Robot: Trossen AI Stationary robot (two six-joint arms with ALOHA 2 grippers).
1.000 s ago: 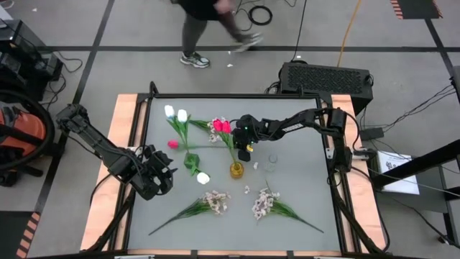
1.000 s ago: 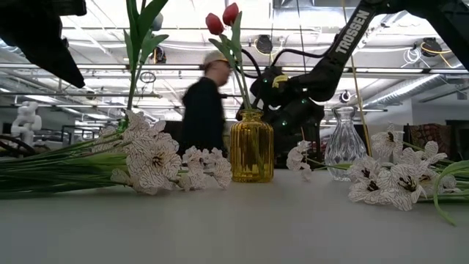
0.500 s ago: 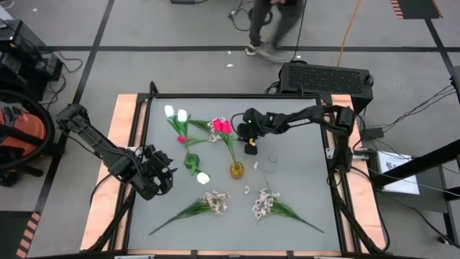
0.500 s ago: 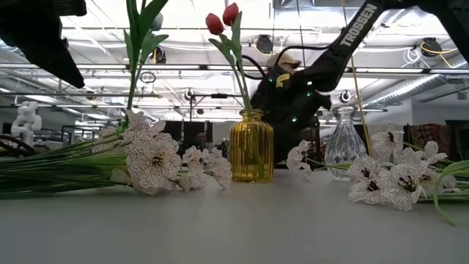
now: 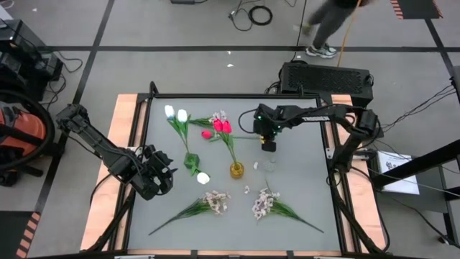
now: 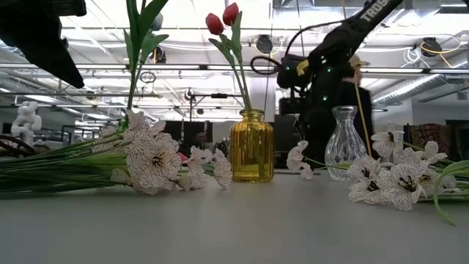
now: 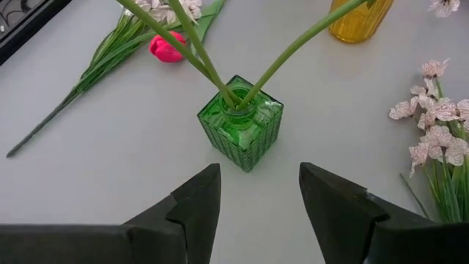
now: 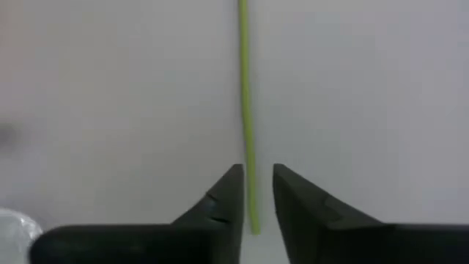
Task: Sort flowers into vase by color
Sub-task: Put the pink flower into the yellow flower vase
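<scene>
A pink tulip (image 5: 207,134) lies on the table, its stem (image 8: 245,88) running toward the right edge. My right gripper (image 5: 268,146) hangs over the stem's free end, pointing down, its fingers (image 8: 258,172) a little apart on either side of it. Two pink-red tulips (image 5: 221,126) stand in the yellow vase (image 5: 236,170). White tulips (image 5: 175,113) stand in the green vase (image 7: 240,123). My left gripper (image 7: 260,198) waits open just short of that vase, at the table's left. My right gripper has the free end (image 8: 253,220) of the pink tulip's stem between its two fingers, which come from above and lie across it. The gap between them is wider than the stem. Whether either finger touches the stem I cannot tell.
A clear glass vase (image 5: 271,164) stands just in front of my right gripper. Two sprays of pale blossoms (image 5: 215,203) (image 5: 264,205) lie toward the near edge and another (image 5: 217,117) lies by the red tulips. A person walks beyond the far edge.
My right gripper has gone toward the table's right edge and upward, tipping to point more steeply down. The pink tulip has slid along the table with it, head trailing, from beside the green vase to behind the yellow vase's tulips.
</scene>
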